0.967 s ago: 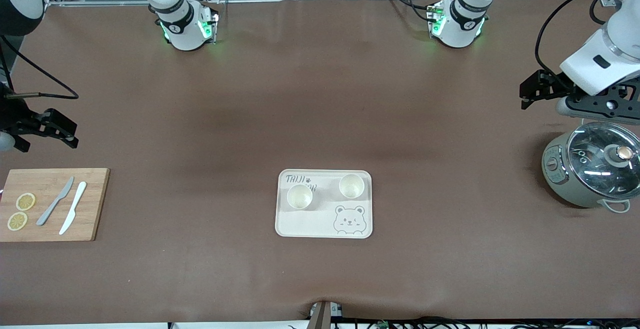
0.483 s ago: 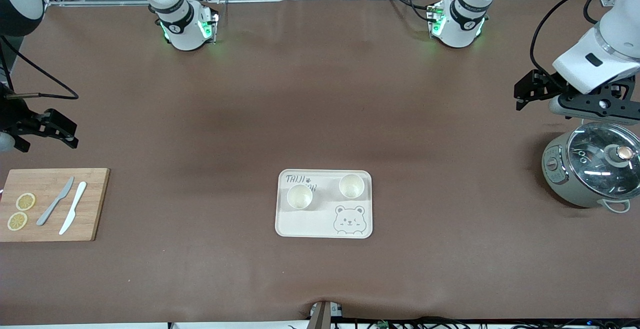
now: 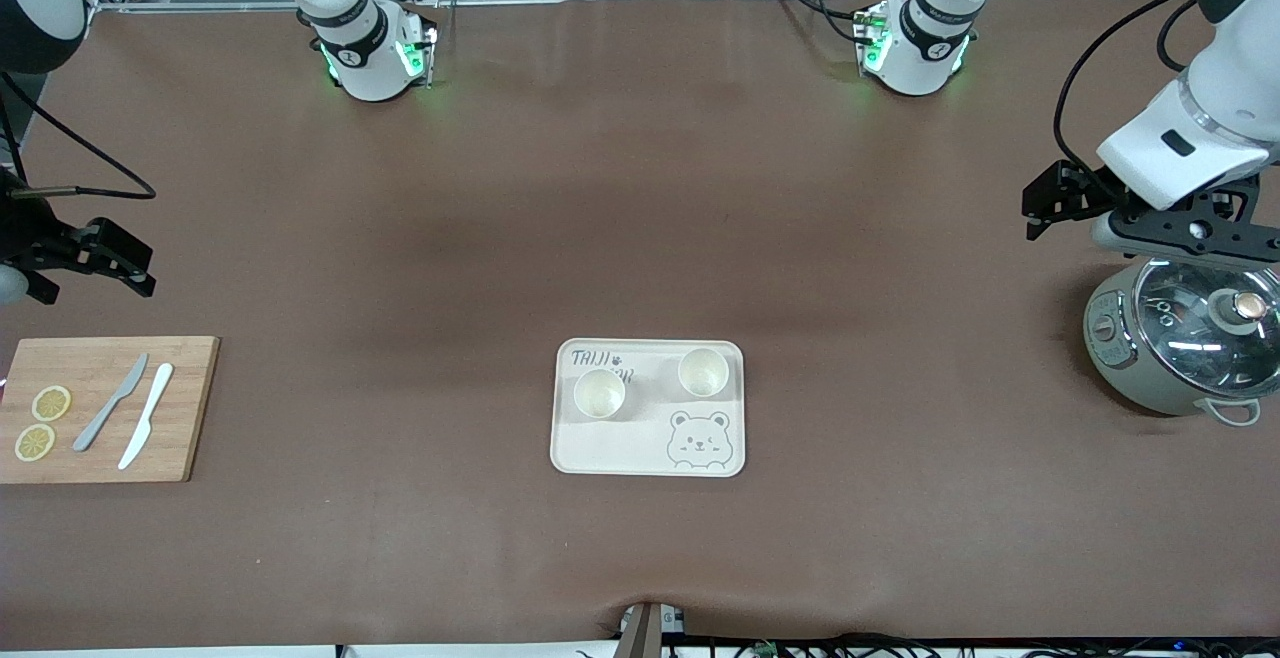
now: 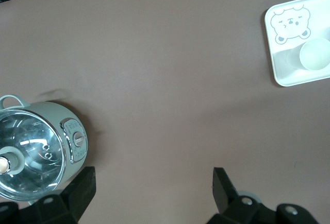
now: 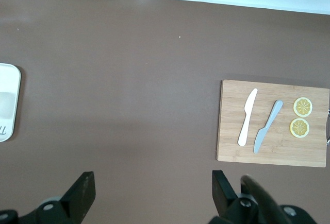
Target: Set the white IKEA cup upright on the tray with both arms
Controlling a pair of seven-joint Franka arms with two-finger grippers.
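The cream tray [image 3: 610,448] with the bear drawing lies in the middle of the table. Two white cups stand upright on it: one [image 3: 599,393] by the lettering, the other [image 3: 703,371] above the bear face. My left gripper [image 3: 1042,203] is open and empty, over bare table beside the cooker at the left arm's end. Its wrist view shows its jaws wide apart [image 4: 153,188], the tray [image 4: 289,74] and one cup [image 4: 315,55]. My right gripper [image 3: 120,260] is open and empty over the table near the cutting board, its jaws wide apart [image 5: 153,188]. A tray edge [image 5: 7,100] shows there.
A grey-green cooker with a glass lid [image 3: 1180,338] stands at the left arm's end, also in the left wrist view [image 4: 36,152]. A wooden cutting board [image 3: 175,408] with two knives and two lemon slices lies at the right arm's end, also in the right wrist view [image 5: 273,152].
My left gripper has drifted a little away from the robots' bases and toward the table's middle. The right arm, cups and tray have not moved.
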